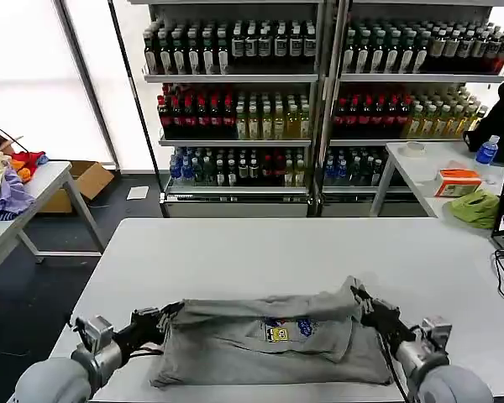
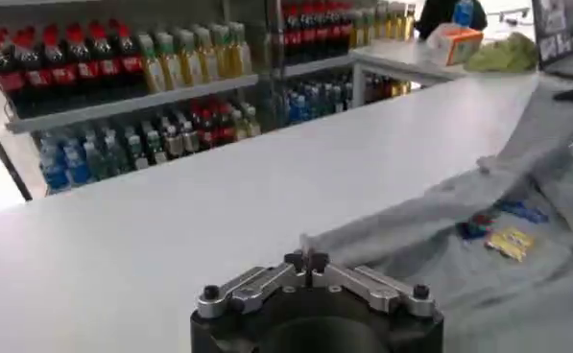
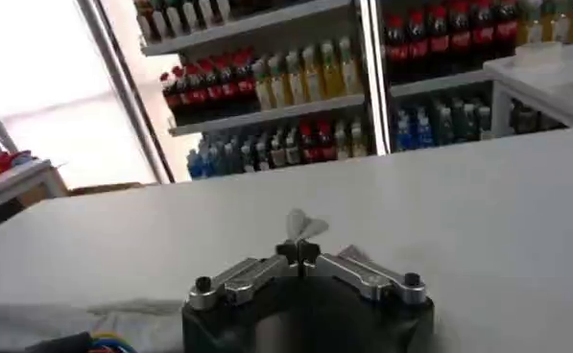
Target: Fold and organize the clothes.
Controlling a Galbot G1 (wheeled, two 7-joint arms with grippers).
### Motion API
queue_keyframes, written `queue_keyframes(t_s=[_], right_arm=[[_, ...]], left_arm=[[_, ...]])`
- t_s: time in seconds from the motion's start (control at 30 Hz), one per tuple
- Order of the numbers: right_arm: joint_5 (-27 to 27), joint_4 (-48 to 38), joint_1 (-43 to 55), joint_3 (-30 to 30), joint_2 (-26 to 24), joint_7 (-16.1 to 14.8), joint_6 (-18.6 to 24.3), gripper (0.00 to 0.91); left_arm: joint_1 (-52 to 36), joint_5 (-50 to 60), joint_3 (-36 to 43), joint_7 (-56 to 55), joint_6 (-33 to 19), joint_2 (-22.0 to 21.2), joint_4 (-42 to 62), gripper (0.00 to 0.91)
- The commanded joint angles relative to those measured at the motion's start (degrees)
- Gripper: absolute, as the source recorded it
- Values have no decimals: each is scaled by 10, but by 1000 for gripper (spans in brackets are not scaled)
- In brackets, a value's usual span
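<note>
Grey T-shirt (image 1: 273,340), chest print up, spread along near edge of white surface (image 1: 302,252), long axis running left to right, parallel to that edge. Left gripper (image 1: 157,320) at shirt's left end, jaws pressed together on a small fold of cloth, seen as grey cloth running right from the tips in the left wrist view (image 2: 306,260). Right gripper (image 1: 366,307) at shirt's right end, jaws likewise closed, pinching a raised peak of fabric (image 3: 305,226). Cloth slightly lifted and drawn between the two grips, sagging in the middle. Each arm holding its own nearer end; shirt body between the jaws and toward the near edge. Judged step: fold in hand, both ends about to be released.
</note>
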Motion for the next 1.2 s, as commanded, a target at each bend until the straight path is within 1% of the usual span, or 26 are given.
queue_keyframes(t_s=[0.03, 0.2, 0.23, 0.27, 0.3, 0.33, 0.37, 0.4, 0.43, 0.47, 0.53, 0.57, 0.6, 0.63, 0.67, 0.7, 0.73, 0.8, 0.83, 0.9, 0.97, 1.07, 1.2], right_arm=[[-22, 57, -118, 22, 13, 12, 0, 907], [-29, 60, -107, 32, 15, 6, 2, 907], [-30, 60, -105, 42, 15, 0, 12, 907], [-32, 60, -104, 43, 15, -2, 14, 907], [-43, 58, -100, 51, 16, -16, 30, 907], [-53, 55, -97, 63, 17, -26, 65, 907], [-54, 52, -95, 70, 18, -32, 95, 907], [-54, 48, -93, 76, 19, -35, 113, 907], [-51, 43, -91, 86, 20, -44, 155, 907], [-49, 42, -90, 93, 21, -50, 165, 907], [-40, 29, -87, 116, 25, -66, 228, 907], [-40, 22, -85, 123, 27, -75, 257, 907], [-41, 17, -85, 127, 28, -79, 270, 907], [-41, 6, -84, 133, 31, -88, 293, 907], [-40, 3, -84, 133, 32, -89, 299, 907], [-34, -6, -85, 134, 35, -93, 319, 907], [-29, -12, -88, 132, 39, -95, 329, 907], [-28, -19, -94, 125, 45, -92, 335, 907], [-35, -24, -99, 120, 50, -90, 338, 907], [-54, -32, -105, 110, 57, -88, 346, 907], [-65, -36, -111, 100, 62, -81, 347, 907], [-65, -34, -126, 83, 64, -77, 348, 907], [-70, -37, -132, 73, 66, -72, 354, 907]], left_arm=[[133, 86, -25, 4, 1, -12, -41, 907], [134, 96, -33, -9, 2, -23, -47, 907], [131, 96, -43, -11, 2, -26, -48, 907], [129, 95, -52, -14, 2, -28, -49, 907], [128, 92, -67, -18, 0, -31, -51, 907], [128, 89, -82, -24, -1, -35, -54, 907], [128, 85, -99, -29, -2, -39, -59, 907], [128, 82, -110, -34, -4, -42, -61, 907], [131, 75, -123, -45, -7, -47, -69, 907], [132, 68, -133, -51, -8, -51, -72, 907], [138, 46, -151, -75, -9, -65, -89, 907], [139, 38, -149, -92, -11, -74, -97, 907], [140, 36, -144, -103, -13, -81, -99, 907], [143, 35, -130, -126, -25, -100, -106, 907], [144, 35, -116, -140, -32, -114, -108, 907], [144, 35, -96, -166, -39, -132, -108, 907], [145, 36, -70, -187, -46, -156, -105, 907], [141, 36, -32, -243, -64, -178, -94, 907], [139, 44, -14, -273, -68, -200, -88, 907], [141, 49, 27, -310, -66, -218, -85, 907], [143, 76, 64, -320, -66, -229, -85, 907], [135, 84, 108, -335, -54, -237, -88, 907], [121, 84, 131, -338, -40, -243, -85, 907]])
